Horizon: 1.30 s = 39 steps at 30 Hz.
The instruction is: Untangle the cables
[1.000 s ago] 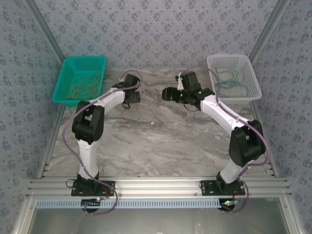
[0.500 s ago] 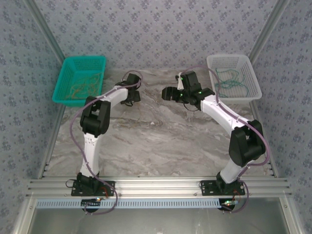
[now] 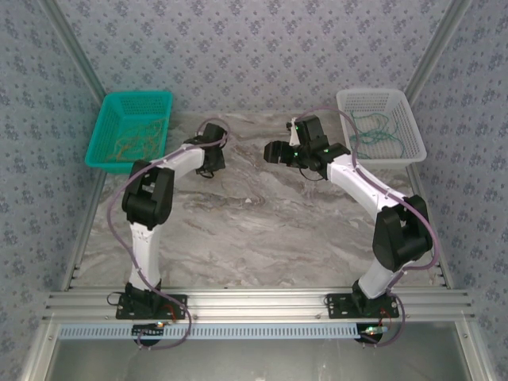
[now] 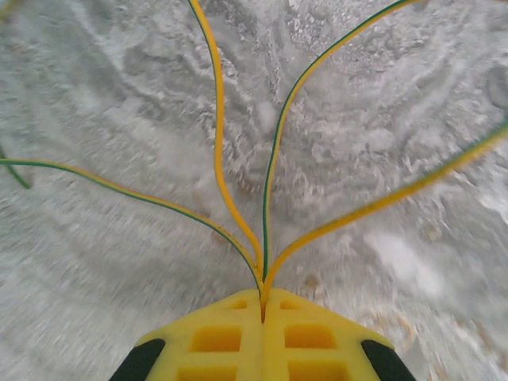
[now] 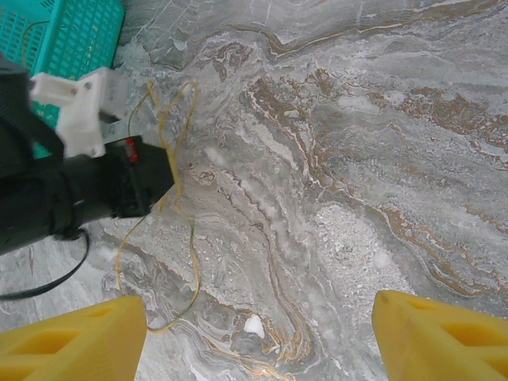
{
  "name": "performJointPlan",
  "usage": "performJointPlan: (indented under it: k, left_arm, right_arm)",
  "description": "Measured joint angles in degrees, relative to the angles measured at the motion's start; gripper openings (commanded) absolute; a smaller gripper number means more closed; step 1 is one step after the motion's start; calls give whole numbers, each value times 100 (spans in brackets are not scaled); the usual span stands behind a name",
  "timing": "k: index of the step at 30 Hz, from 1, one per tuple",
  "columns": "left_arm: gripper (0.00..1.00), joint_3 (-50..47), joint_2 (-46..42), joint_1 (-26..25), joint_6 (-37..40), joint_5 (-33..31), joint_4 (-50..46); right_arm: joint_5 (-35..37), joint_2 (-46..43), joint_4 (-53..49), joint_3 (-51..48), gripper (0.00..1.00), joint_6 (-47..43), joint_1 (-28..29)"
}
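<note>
Left hand (image 4: 263, 308) clenching on a bundle of cables (image 4: 217, 135) just right of the teal basket (image 3: 139, 97)
In the left wrist view its yellow jaws are pressing together, with four thin yellow-and-green strands fanning out of the seam across the marbled counter (image 4: 95, 262). From above, this hand is reaching over the counter just right of the teal basket, which is holding orange-tan cables (image 3: 136, 145). The right hand (image 3: 275, 151) is standing released, further right of the basket, its jaws spreading wide with nothing between them; its wrist camera is showing a looping strand lying on the counter beside the left arm's black body, just off the basket's corner. Far right of the teal basket, a white basket (image 3: 373, 94) is holding dark green cables (image 3: 379, 131)
</note>
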Motion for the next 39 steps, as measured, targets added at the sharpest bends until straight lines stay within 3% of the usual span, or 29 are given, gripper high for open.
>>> performJointPlan:
  k: [9,15,28,33,37,39]
  left_arm:
    - [0,-120,-1978,46,306,37,-157]
    - [0,636,-2297,597,765,162,-463]
    - [0,3589,-1370,2472,1432,728,-1569]
    - [0,5364,-538,2765,1821,439,-1888]
    - [0,7130,614,2835,2216,20,-2214]
    - [0,7486,1102,2861,2343,-107,-2382]
  right_arm:
    - [-52,-68,96,-98,77,26,-13]
    - [-109,-142,229,-140,77,61,-13]
    - [-146,-203,293,-151,77,109,-13]
    - [-149,-203,306,-151,77,136,-13]
    - [-149,-203,369,-164,77,153,13]
    - [-149,-205,407,-186,77,153,15]
